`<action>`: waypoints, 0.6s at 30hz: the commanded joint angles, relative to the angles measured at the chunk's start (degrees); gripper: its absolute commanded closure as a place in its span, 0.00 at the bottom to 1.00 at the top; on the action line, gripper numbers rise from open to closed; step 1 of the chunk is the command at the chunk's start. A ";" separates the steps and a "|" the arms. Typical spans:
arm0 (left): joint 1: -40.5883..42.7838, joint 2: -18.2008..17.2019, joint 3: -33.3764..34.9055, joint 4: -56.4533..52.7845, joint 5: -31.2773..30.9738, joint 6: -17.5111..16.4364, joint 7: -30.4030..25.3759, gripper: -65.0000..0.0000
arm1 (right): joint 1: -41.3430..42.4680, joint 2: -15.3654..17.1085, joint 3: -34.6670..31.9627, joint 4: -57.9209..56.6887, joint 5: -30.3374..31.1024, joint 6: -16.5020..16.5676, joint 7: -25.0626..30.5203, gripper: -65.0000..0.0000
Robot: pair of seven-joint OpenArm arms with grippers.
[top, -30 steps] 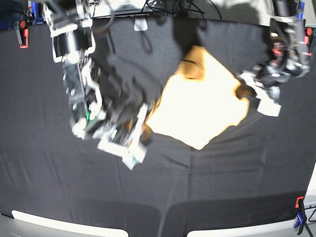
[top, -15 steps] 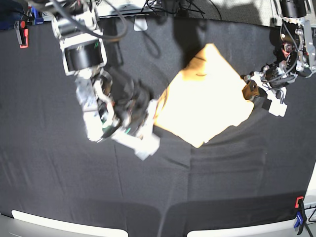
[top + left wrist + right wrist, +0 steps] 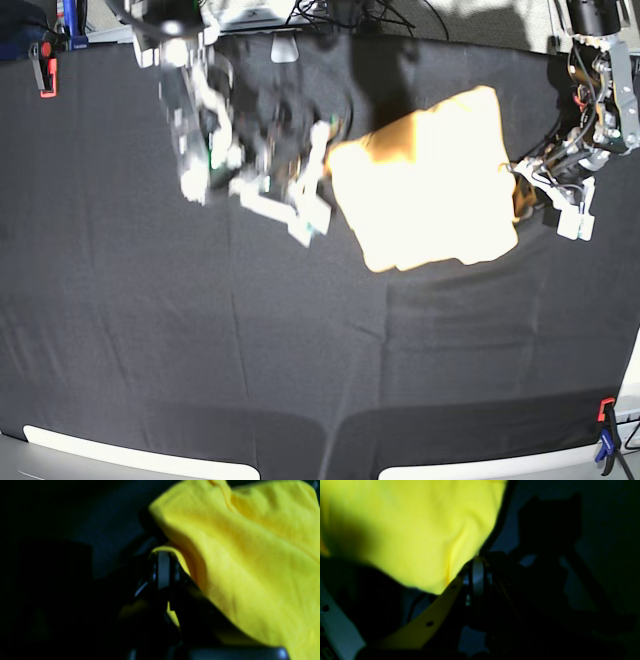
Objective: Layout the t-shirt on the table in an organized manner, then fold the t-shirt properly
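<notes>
**T-shirt swung round and pulled square**

The pale orange-yellow cloth t-shirt (image 3: pixel 430 180), folded into a compact panel, has turned: a second ago it sat as a diamond with one corner pointing down toward the near edge of the black cloth-covered table (image 3: pixel 200 340); now its edges run closer to level and upright, and its upper right corner reaches further back. The right claw (image 3: pixel 322 165), at the shirt's left edge, has risen from low on that side toward the back of the table, its arm swinging with it. The left claw (image 3: pixel 522 190) has dropped slightly forward along the shirt's right edge.
</notes>
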 commanded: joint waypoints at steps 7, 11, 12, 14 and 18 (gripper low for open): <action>-0.96 -1.01 -0.33 0.83 -1.97 -0.20 -1.84 1.00 | -4.83 -0.02 -0.04 7.28 0.63 0.42 1.07 1.00; 0.15 -1.29 -0.85 3.63 -5.11 -0.20 2.01 1.00 | -6.91 0.13 2.05 12.04 0.00 0.07 0.33 1.00; 0.72 -1.25 -1.46 5.16 -5.84 -0.20 3.41 1.00 | -7.58 0.11 3.45 13.75 0.02 -0.59 0.33 1.00; 2.67 -1.25 -3.10 8.74 -7.82 -0.20 5.25 1.00 | -8.96 0.11 7.15 17.49 0.04 -1.42 0.33 1.00; 8.98 -1.22 -7.32 16.70 -11.96 -0.20 6.67 1.00 | -12.59 0.11 16.48 24.65 0.52 -2.03 0.11 1.00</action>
